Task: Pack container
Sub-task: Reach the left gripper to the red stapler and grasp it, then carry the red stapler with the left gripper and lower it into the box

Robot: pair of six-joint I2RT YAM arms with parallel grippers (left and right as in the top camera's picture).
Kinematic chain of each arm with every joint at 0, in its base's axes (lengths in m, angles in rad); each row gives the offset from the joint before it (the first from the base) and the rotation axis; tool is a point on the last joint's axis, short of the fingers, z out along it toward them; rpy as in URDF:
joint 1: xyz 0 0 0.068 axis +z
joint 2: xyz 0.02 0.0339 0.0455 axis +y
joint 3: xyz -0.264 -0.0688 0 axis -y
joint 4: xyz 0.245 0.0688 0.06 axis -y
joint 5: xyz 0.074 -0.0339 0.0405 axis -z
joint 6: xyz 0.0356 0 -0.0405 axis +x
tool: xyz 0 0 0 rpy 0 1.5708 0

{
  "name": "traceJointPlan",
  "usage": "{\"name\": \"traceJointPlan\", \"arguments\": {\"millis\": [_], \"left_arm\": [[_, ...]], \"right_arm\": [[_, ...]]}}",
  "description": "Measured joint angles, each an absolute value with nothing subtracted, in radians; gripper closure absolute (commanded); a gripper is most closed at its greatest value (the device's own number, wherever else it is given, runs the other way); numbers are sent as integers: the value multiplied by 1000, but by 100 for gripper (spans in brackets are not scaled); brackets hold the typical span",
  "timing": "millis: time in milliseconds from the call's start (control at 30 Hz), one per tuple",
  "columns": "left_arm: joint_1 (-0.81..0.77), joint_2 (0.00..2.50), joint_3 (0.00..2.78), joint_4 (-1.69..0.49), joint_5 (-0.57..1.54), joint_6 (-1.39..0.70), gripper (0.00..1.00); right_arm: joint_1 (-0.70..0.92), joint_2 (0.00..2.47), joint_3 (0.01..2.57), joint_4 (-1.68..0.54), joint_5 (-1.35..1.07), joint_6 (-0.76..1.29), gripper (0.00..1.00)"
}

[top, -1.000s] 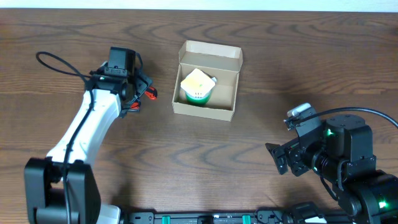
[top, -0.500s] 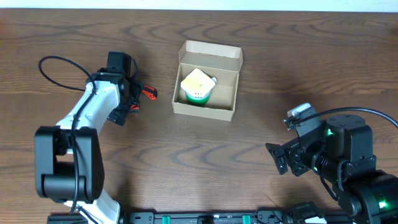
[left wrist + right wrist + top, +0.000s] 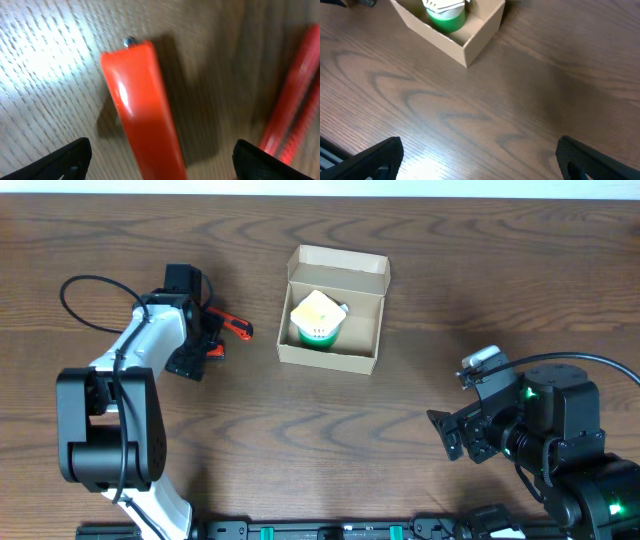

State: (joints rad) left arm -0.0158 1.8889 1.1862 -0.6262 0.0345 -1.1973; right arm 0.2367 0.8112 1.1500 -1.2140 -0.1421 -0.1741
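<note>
The container is a tan cardboard box, open, its flap lid standing at the back. Inside stands a green tape roll with a pale top. In the right wrist view the box and the roll sit at the top edge. Two separate red items lie left of the box. My left gripper is low over them, open, with one red item between the fingers; the second item lies to the right. My right gripper is open and empty over bare wood.
The wooden table carries only the box and two separate red items. The left arm's black cable loops over the table's left side.
The left arm has turned its gripper and lowered it over one of the red items. The box and the right arm have not moved.
</note>
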Motion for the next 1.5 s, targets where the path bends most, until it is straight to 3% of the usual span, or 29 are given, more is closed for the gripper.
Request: {"name": "traceJointPlan", "arguments": {"millis": [133,300,767,867,1133,1500], "left_arm": [[-11,1898,1186,-624,42,-1207,27],[-11,1898,1187,-624,41,-1208,46],[-11,1927,1195,-607,49,-1208,58],[-11,1929,1196,-605,50,-1213,72],[-11,1932,1203,-618,49,-1207,94],[-17,1953,1397,-822,-14,-1123,94]], "right_arm": [[237,811,1150,-1214,-142,-174,1],[237,812,1150,-1214,-142,-174,1],[237,812,1150,-1214,-142,-174,1],[237,811,1150,-1214,-142,-174,1],[237,811,1150,-1214,-142,-174,1],[237,811,1150,-1214,-142,-174,1]]}}
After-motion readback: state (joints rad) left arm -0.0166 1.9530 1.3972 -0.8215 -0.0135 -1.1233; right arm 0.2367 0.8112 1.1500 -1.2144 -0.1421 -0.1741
